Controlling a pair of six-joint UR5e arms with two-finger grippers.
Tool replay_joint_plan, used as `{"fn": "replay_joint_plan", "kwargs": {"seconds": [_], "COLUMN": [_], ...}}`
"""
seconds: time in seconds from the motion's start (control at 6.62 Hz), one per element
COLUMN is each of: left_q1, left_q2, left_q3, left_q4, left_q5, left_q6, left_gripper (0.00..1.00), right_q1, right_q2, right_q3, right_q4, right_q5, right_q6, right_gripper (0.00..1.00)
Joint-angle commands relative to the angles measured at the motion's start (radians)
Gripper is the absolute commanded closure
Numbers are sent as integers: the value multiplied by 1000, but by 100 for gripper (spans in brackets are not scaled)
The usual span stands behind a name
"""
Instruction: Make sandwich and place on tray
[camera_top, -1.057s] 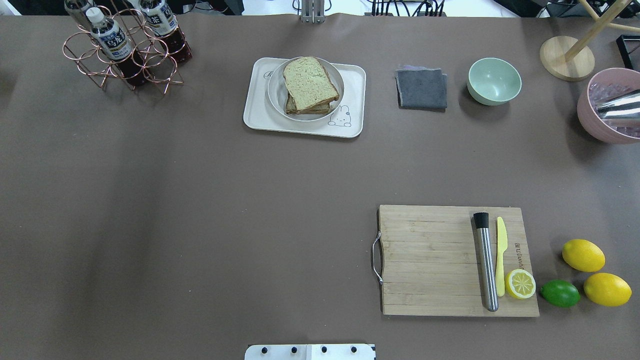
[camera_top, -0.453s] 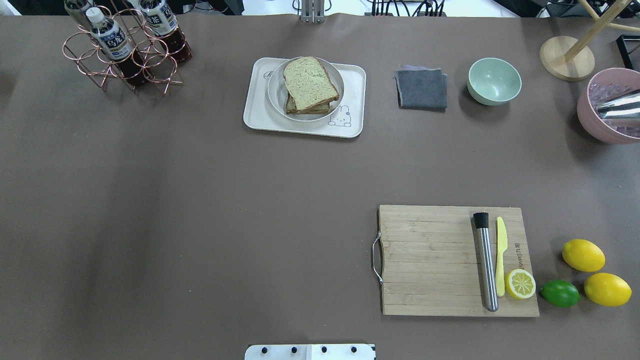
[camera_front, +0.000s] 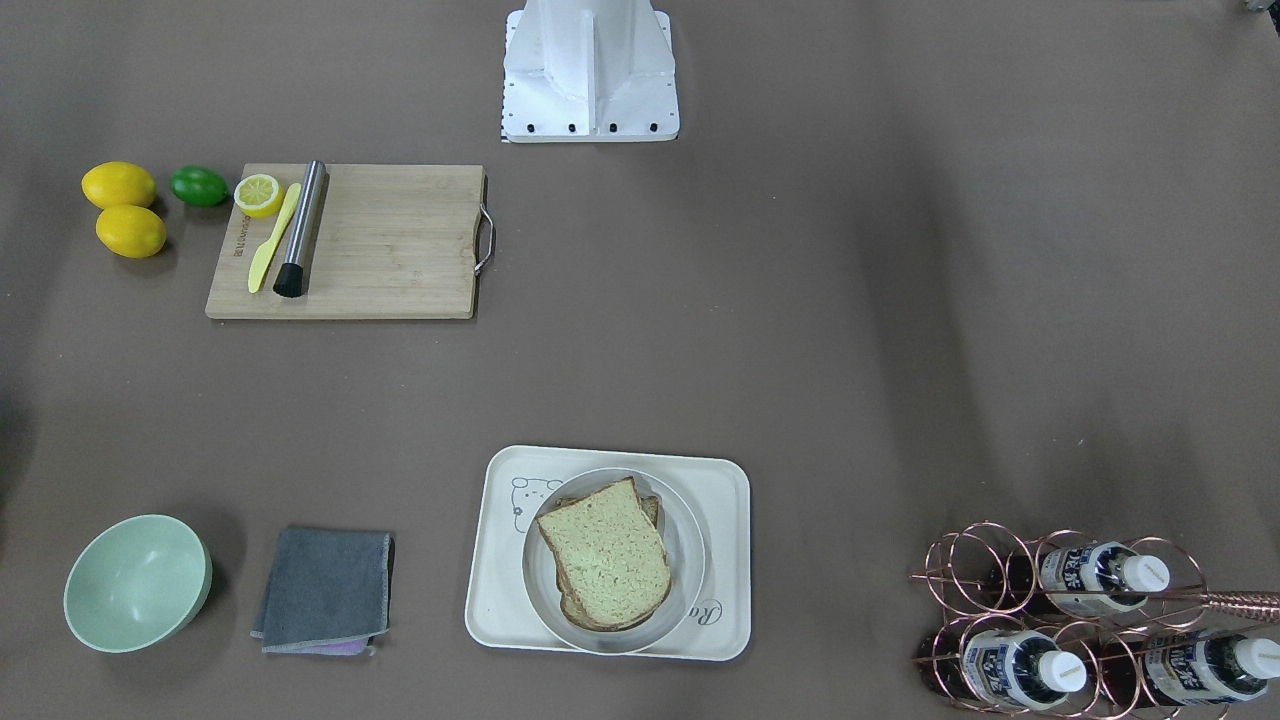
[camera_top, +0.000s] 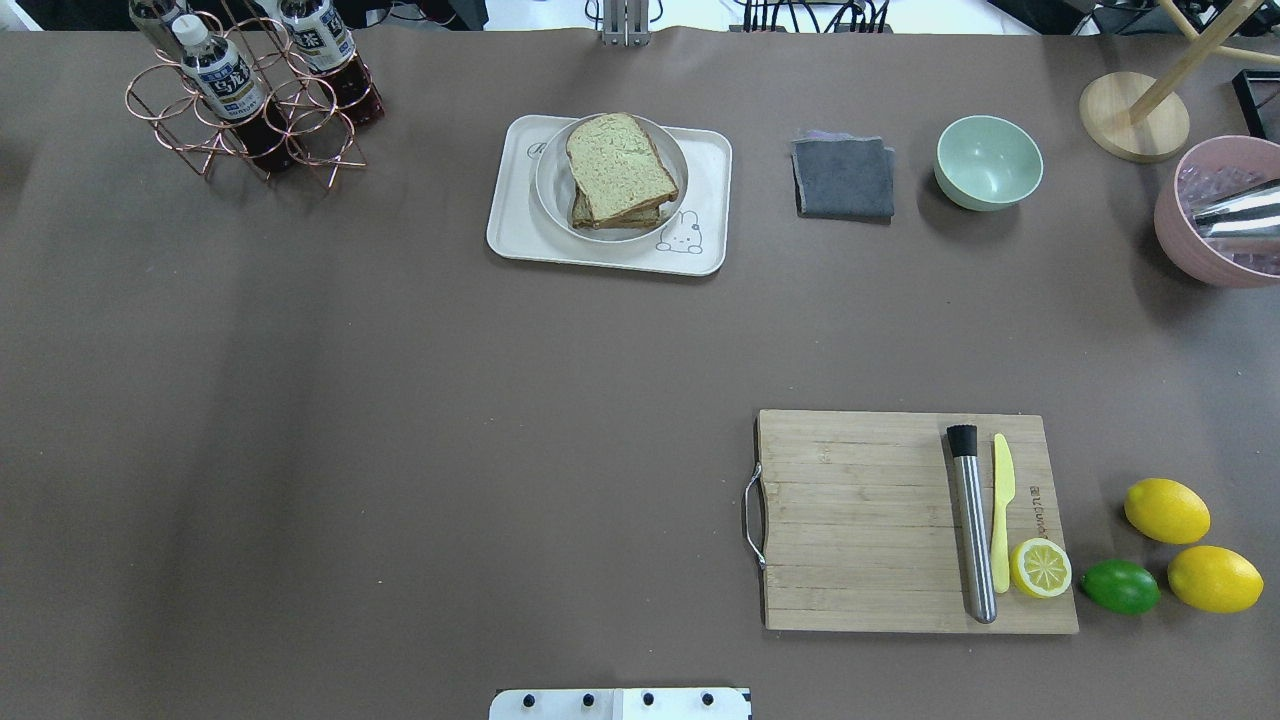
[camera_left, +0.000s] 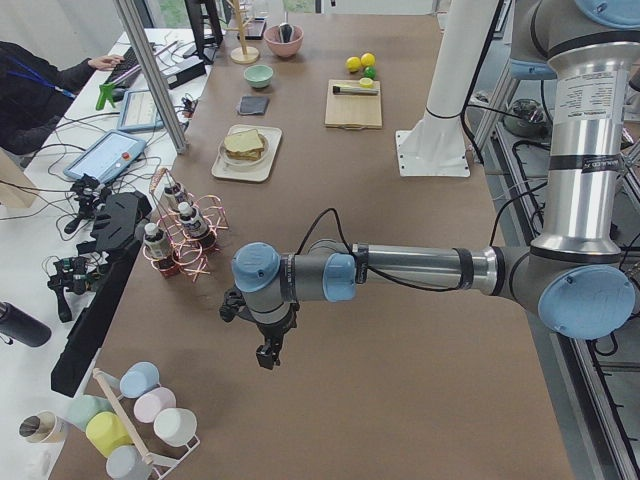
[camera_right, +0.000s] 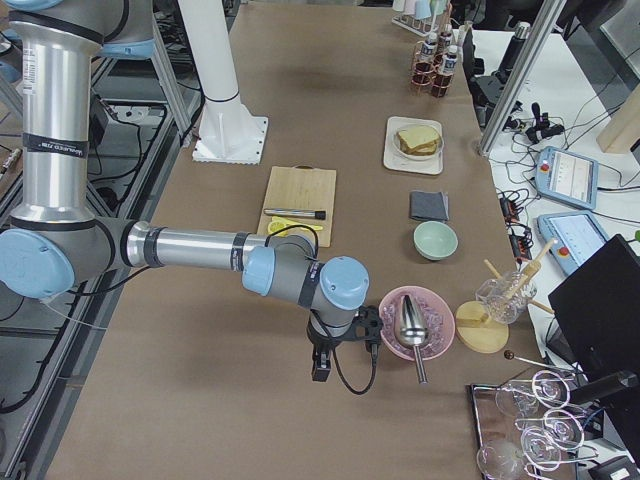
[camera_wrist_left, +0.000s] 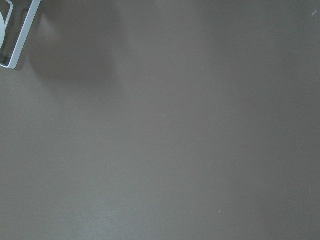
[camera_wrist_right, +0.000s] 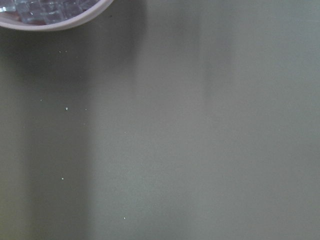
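Brown matte table cover (camera_top: 400, 400), faintly creased. Sandwich (camera_top: 620, 165) has porous tan slices with dark crust, the upper one skewed. It sits on the round white plate (camera_top: 543, 185), itself on the smooth cream tray (camera_top: 512, 232). Looks done; filling hidden. Left gripper (camera_left: 267, 358) and right gripper (camera_right: 321, 372) hang well apart from it — both empty; opening, cannot tell. If you reach in again, come straight down — a soft stack could slide on glossy plate.

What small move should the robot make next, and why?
Probably none: leave both arms parked. The sandwich sits stacked on the round plate, which rests on the tray, so the task looks done. The left end effector hangs near the bottle rack and the right end effector beside the pink bowl, both far from the tray.
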Motion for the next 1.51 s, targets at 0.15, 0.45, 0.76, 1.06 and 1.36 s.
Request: {"fn": "replay_joint_plan", "kwargs": {"seconds": [0.15,0.45,0.76,1.06,1.36], "left_q1": [27,30,30,30,30], "left_q2": [5,7,7,8,7], "left_q3": [4,4,1,4,4], "left_q4": [0,0,-2,-2,-3], "left_q5": [0,0,0,-17,-22], "left_q6": [2,2,2,2,2], "left_gripper": [1,1,1,1,1], "right_q1": [-2,-20,-30,-30,-30], "right_q2": [0,8,9,9,9], "right_q3": [4,4,4,4,4], "right_q4": [1,0,1,1,0], "right_q5": [4,10,11,10,10], "right_q6": [-1,0,0,0,0], "right_gripper": [0,0,0,0,0]}}
